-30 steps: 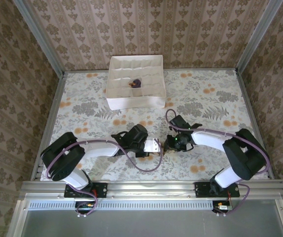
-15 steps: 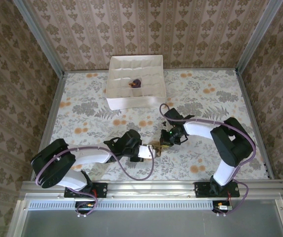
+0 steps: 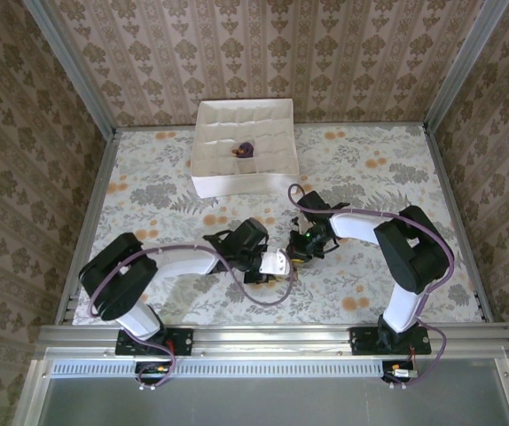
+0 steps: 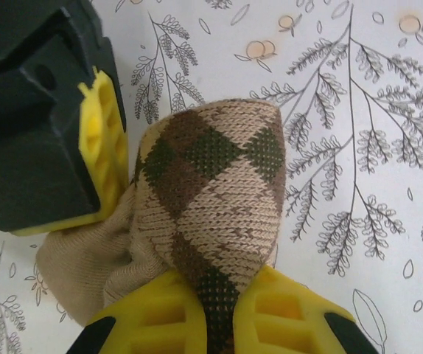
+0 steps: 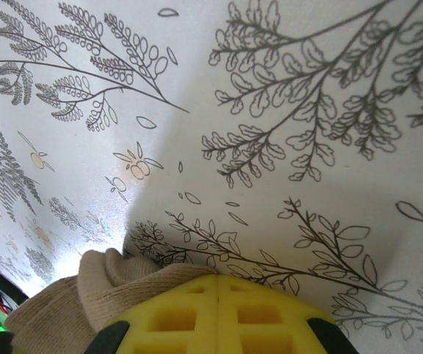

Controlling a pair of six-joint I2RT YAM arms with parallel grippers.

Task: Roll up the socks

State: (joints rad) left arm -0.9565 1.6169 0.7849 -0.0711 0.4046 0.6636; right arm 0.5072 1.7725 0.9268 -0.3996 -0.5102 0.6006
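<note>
Right now the left gripper (image 4: 219,299) is clamping its yellow ribbed fingers (image 4: 160,317) narrowly on the lower end of the brown-and-tan diamond-checked fabric sock (image 4: 213,193), which is doubling over into a rounded fold and resting on the white floral-printed table cover (image 3: 387,177). A plain tan part of that same sock is bulging out to the left of the fold. The right gripper (image 5: 219,284) is pressing in beside it, one yellow pad touching the tan fabric. In the right wrist view its two fingers are meeting edge to edge with no gap between them, and the tan cloth is bunching just beside and below them; whether any fabric is pinched between them is impossible to tell. From above, the two grippers are facing each other near the middle of the table, tips almost touching, with the checked sock lying between them. Well apart, toward the far edge, the dark purple sock bundle (image 3: 246,149) is sitting in a middle compartment of the white square divided organiser box (image 3: 241,185).
</note>
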